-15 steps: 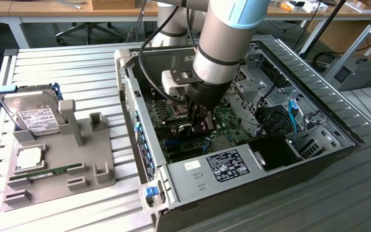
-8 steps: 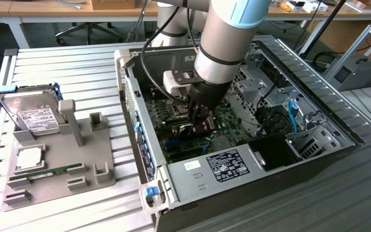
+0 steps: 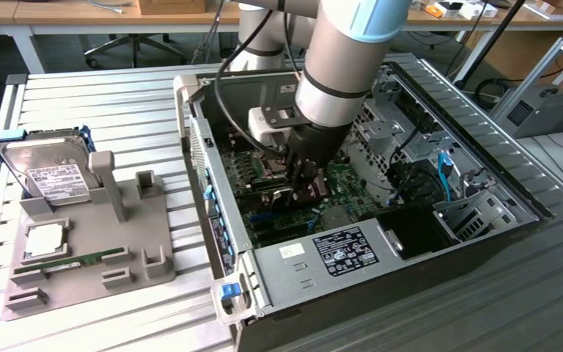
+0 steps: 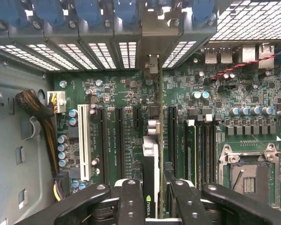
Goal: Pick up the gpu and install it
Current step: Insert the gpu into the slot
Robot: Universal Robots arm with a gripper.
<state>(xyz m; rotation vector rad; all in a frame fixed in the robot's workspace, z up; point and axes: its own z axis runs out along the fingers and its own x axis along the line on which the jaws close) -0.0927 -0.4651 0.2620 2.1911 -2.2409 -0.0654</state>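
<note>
Holds the gpu on edge, pinched between the inner fingers of the end effector, with the green logo toward the wrist camera. Carries it inside the open computer case, low over the motherboard, and by the look of it not yet seated.

Points the card's long axis straight out from the end effector toward the rear wall of the case, in line with the vented slot covers and the blue latches, and parallel to the black expansion slots on the board. Sets the card's lower edge between two of those slots, one just beside it on either side. Cannot tell from these views whether a slot lies directly under that edge, or whether the edge touches the board or hangs clear. Seems to turn on exactly that: card edge against slot line, bracket end against the rear opening.

Leaves the white slot farther off to one side, the memory slots and the bare processor socket off to the other.

Shows, in the exterior view, the arm reaching down near the middle of the case, with the grey holder, the hard drive and the green memory stick well apart on the table, toward the exterior view's left
</note>
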